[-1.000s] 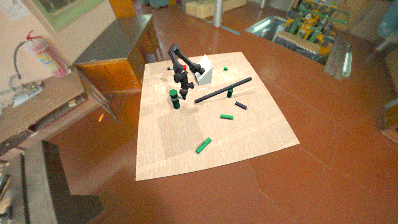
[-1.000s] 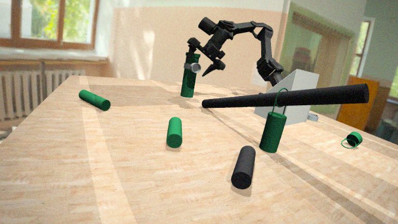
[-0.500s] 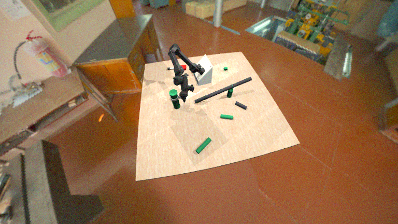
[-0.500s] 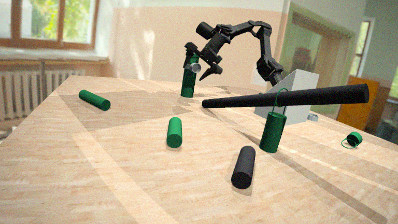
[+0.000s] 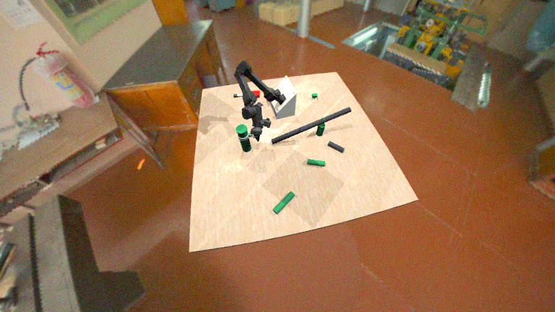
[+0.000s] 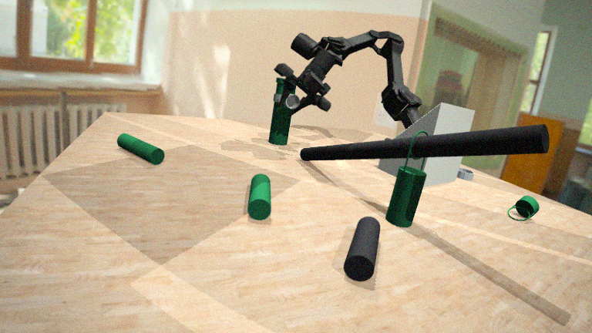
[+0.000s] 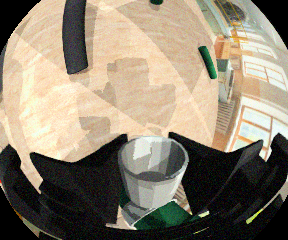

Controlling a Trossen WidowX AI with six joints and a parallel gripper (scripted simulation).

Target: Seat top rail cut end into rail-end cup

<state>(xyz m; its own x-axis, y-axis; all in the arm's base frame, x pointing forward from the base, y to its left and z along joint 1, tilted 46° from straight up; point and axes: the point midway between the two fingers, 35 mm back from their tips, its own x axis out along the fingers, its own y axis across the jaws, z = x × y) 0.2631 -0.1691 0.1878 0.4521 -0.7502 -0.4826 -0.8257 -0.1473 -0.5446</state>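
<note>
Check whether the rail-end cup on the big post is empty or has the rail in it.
Empty. The wrist view looks into the bare mouth of the rail-end cup, and the rail ends well short of it.

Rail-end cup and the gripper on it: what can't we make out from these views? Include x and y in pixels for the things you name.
- Cup (image 6: 292, 102) (image 7: 153, 172), lower outside: cut off by the black fingers in the exterior view.
- Brace band's (image 7: 129, 214) far side: hidden behind the big post (image 7: 164, 216), wrist view.
- Rail's (image 7: 75, 35) far end: cropped by the wrist view's upper edge.
- Finger-to-cup contact: too small, top view.

The black top rail (image 6: 480, 142) slants through the wire loop (image 6: 409, 150) on the short green post (image 6: 405, 196), toward the tabletop's right edge.
</note>
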